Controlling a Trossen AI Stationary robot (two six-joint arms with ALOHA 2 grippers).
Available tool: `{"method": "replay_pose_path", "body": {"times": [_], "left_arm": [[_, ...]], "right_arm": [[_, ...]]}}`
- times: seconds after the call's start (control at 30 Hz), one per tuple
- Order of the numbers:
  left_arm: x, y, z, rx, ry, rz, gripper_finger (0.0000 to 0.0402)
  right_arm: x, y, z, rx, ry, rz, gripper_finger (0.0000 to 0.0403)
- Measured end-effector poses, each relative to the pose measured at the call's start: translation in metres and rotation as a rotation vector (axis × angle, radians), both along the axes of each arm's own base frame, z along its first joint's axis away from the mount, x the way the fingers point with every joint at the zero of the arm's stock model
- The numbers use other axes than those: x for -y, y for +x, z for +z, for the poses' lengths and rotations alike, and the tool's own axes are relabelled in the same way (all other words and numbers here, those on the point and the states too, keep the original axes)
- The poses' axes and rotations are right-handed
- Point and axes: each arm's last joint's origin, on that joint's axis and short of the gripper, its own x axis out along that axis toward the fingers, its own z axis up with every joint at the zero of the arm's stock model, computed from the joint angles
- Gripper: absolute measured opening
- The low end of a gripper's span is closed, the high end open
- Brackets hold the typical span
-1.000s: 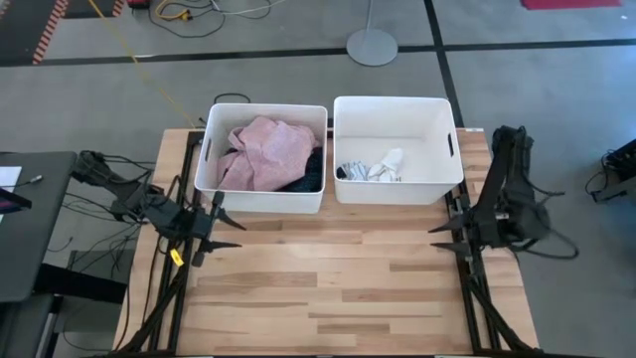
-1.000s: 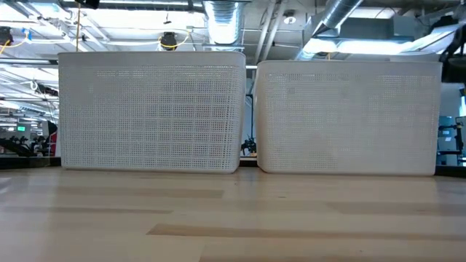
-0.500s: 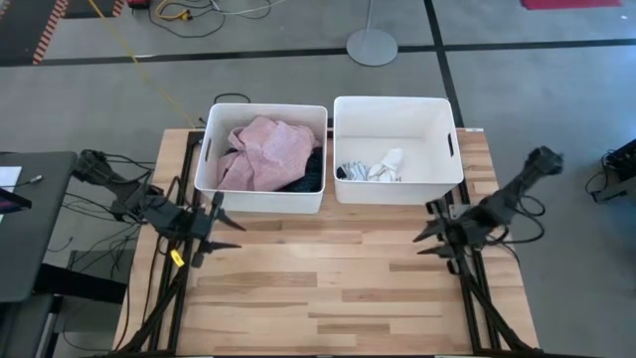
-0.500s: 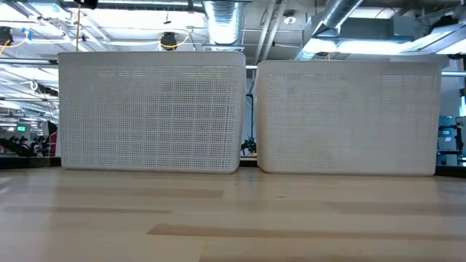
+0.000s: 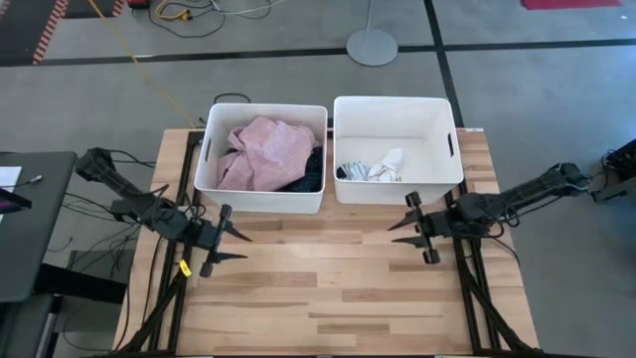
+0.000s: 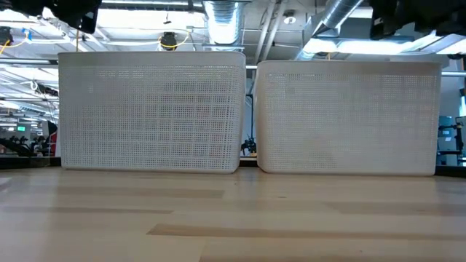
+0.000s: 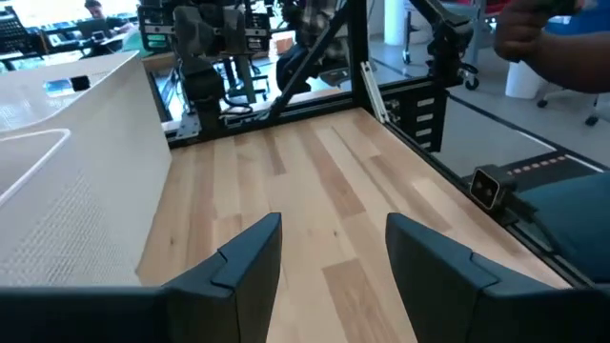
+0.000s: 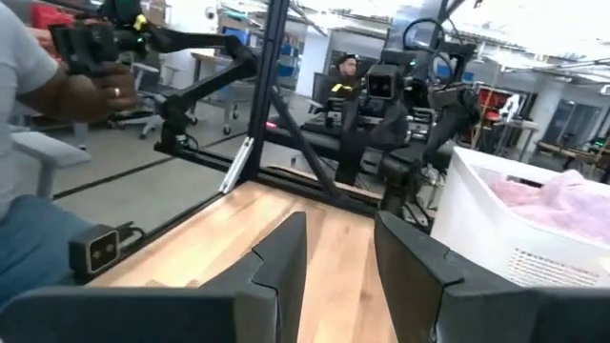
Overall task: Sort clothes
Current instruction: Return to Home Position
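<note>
Everything sorted, nothing held.
The pink shirt lies in the left bin, socks in the right bin beside it; left gripper and right gripper hover near it, fingers spread, empty.

Robotics lab or workshop. Exposed ducts and pipes overhead, strip lights. Taped concrete floor, loose cables. Black frame rig around wood surface. Seated person gripping dark jointed arm. Equipment benches behind.
</note>
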Motion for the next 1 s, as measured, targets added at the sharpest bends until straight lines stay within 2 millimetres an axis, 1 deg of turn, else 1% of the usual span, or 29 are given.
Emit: {"method": "replay_pose_path", "body": {"times": [0.17, 0.3, 0.43, 0.53, 0.7, 0.8, 0.87, 1.0], "left_arm": [[-0.005, -0.006, -0.006, 0.018, 0.023, 0.009, 0.0183], [-0.012, -0.017, -0.012, 0.050, 0.010, 0.017, 0.0183], [-0.020, -0.028, -0.027, 0.084, -0.027, 0.046, 0.0183], [-0.026, -0.034, -0.041, 0.107, -0.062, 0.068, 0.0183], [-0.031, -0.041, -0.055, 0.153, -0.107, 0.076, 0.0183], [-0.032, -0.043, -0.062, 0.169, -0.115, 0.082, 0.0183], [-0.033, -0.044, -0.066, 0.160, -0.111, 0.095, 0.0183], [-0.033, -0.044, -0.068, 0.147, -0.116, 0.118, 0.0183]], "right_arm": [[0.002, 0.001, -0.003, -0.024, -0.008, -0.017, 0.0135], [0.002, 0.000, -0.006, -0.067, -0.019, -0.017, 0.0124], [0.004, -0.003, -0.008, -0.098, -0.017, -0.040, 0.0115], [0.005, -0.008, -0.006, -0.082, -0.013, -0.045, 0.0111], [0.010, -0.018, -0.008, -0.089, -0.016, -0.103, 0.0110], [0.013, -0.025, -0.020, -0.060, -0.001, -0.121, 0.0110], [0.016, -0.030, -0.032, -0.055, 0.020, -0.150, 0.0110], [0.019, -0.038, -0.052, -0.010, 0.070, -0.176, 0.0110]]}}
